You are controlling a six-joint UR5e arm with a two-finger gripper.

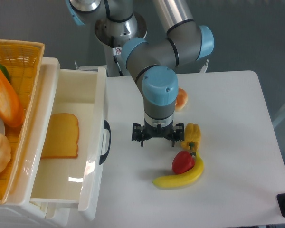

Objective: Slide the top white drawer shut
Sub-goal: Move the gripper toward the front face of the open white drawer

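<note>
The top white drawer (pixel 96 142) stands pulled far out over the table at the left, its flat front panel carrying a black arched handle (pixel 106 142). A slice of toast (pixel 61 135) lies on its floor. My gripper (pixel 157 138) hangs from the arm over the table, pointing down, roughly a hand's width to the right of the handle and apart from it. From this camera the fingers show below the wrist, spread wide open. Nothing is seen held.
On the table right of the gripper lie a yellow pepper (pixel 191 137), a red pepper (pixel 182 162) and a banana (pixel 180 177). An orange-brown round item (pixel 181 99) sits behind the arm. A yellow wicker basket (pixel 12 114) with food stands on the cabinet at the far left.
</note>
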